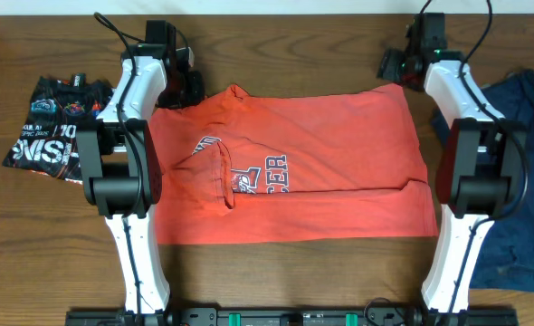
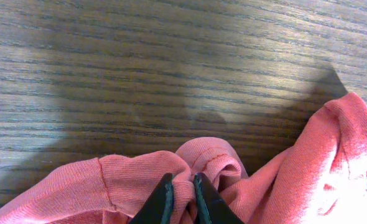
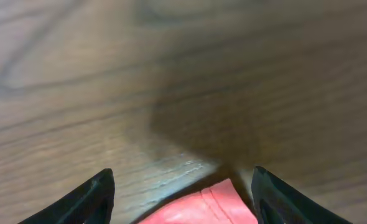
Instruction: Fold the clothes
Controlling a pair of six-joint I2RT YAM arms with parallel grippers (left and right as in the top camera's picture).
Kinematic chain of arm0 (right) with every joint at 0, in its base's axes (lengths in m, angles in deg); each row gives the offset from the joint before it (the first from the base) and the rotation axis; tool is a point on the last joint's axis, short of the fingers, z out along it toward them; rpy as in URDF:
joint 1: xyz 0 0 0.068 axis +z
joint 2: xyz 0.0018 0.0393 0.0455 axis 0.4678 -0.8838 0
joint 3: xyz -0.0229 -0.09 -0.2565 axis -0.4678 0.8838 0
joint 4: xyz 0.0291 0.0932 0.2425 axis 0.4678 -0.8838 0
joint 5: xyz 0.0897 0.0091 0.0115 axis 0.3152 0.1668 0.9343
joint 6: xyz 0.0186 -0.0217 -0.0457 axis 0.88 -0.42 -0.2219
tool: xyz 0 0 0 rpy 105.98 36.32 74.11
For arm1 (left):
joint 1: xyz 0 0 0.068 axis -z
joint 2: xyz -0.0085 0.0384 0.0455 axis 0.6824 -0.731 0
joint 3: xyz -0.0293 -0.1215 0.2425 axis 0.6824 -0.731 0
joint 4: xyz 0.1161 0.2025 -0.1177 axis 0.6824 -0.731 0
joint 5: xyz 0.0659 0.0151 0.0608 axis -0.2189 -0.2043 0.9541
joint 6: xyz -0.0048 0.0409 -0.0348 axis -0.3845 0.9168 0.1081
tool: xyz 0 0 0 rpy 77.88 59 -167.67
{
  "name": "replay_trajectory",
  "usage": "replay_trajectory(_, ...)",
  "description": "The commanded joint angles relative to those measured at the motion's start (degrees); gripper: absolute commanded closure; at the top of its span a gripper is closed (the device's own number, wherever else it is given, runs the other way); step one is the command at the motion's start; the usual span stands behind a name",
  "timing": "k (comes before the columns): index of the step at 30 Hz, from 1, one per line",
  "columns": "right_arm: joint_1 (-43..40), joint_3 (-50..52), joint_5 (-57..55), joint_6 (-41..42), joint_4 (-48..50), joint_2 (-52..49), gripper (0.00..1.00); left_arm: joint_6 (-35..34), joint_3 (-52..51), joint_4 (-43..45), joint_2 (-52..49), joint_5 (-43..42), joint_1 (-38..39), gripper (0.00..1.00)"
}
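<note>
well, the red shirt lies spread across the middle of the wooden table, chest print up, with a loose ridge of cloth bunched beside the lettering. the left gripper is at the shirt's far left corner, its jaws pinched narrow on a small fold of the hemmed edge. the right gripper hovers at the far right corner with its jaws wide. a tip of red cloth lies between them, not gripped.

the step looks like taking both far corners to bring that edge over toward the near one. to do it well, the right jaws should drop lower and reach further onto the corner before closing, so they bite more than the tip. then both arms ought to lift together and level, so the cloth does not skew.

the right wrist view is blurred and shows only the shirt's tip. how many layers the left jaws hold cannot be told. the black printed tee at the left and the blue garment at the right sit partly behind the arms, and the frame cuts off the blue one.
</note>
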Motion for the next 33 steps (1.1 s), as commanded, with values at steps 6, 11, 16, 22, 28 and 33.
replay_trajectory(6,1.46,-0.72,-3.43,3.65,-0.63,-3.34,0.36,-0.33,0.76,-0.81,0.96,0.11,-0.15,0.87)
replay_trajectory(11,2.60,-0.72,-5.55,3.65,-0.76,-3.34,0.62,-0.33,0.76,-0.94,0.94,0.11,-0.15,0.87)
replay_trajectory(16,2.78,-0.72,-6.88,3.69,-2.64,-3.34,0.99,-0.33,0.76,-1.16,0.94,0.11,-0.15,0.87)
replay_trajectory(22,2.12,-0.74,-11.80,3.72,-6.93,-2.62,0.99,-0.31,0.79,-1.53,1.40,-0.22,-0.35,0.94)
replay_trajectory(28,0.72,-0.74,-13.46,3.67,-8.96,1.75,0.99,-0.33,0.79,-2.08,4.24,-5.90,-1.81,0.94)
replay_trajectory(33,-0.50,-0.74,-14.56,3.65,-11.10,7.82,0.99,-0.33,0.79,-5.51,6.82,-5.97,-3.02,0.94)
